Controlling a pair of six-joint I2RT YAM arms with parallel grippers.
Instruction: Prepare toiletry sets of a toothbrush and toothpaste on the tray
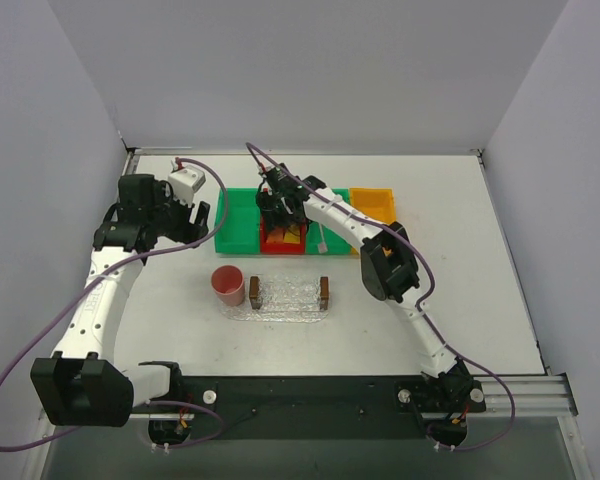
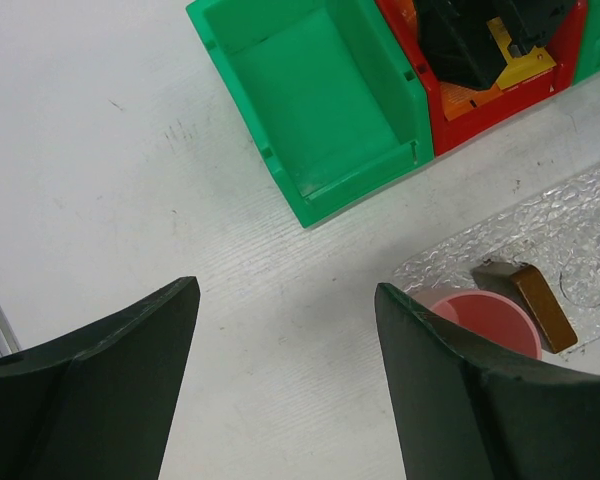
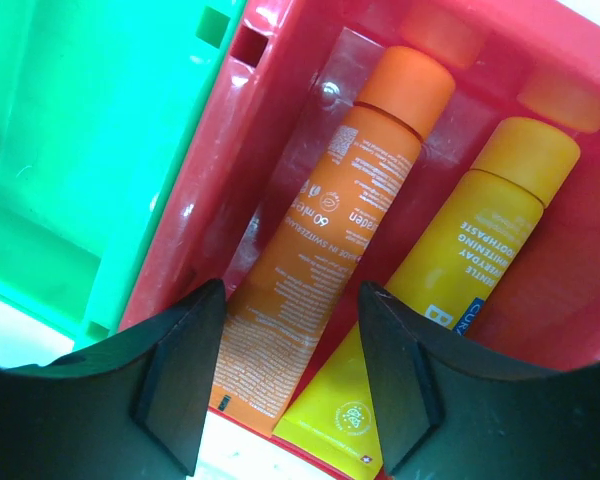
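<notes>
**Right gripper** [image 3: 292,300]: the jaws are partly open and lowered into the red bin [image 3: 255,150], not visibly clamped on anything. The orange toothpaste tube [image 3: 380,150] lies lengthwise in the gap between the two fingers. Its crimped end is between the fingers and its cap is beyond them. Whether either pad touches it cannot be told. The yellow toothpaste tube [image 3: 500,220] lies just beside it, with its crimped end also in the gap, and its body passes under the finger on the right of the view. A green bin [image 3: 90,140] adjoins the red bin on the outer side of the other finger.

**Left gripper** [image 2: 285,300]: the jaws are wide and hold nothing, with bare table [image 2: 130,180] showing between the fingers. Beyond the finger on the right of the view stands a pink cup [image 2: 485,322]. Just beside the cup is a brown handle block of the tray [image 2: 540,305], which rests on a clear textured mat [image 2: 540,225].

**Toothbrush** [image 1: 322,240]: it lies in a second green bin [image 1: 340,193], one compartment over from the right jaws, toward the orange bin [image 1: 375,205]. It is apart from both pairs of jaws.
</notes>
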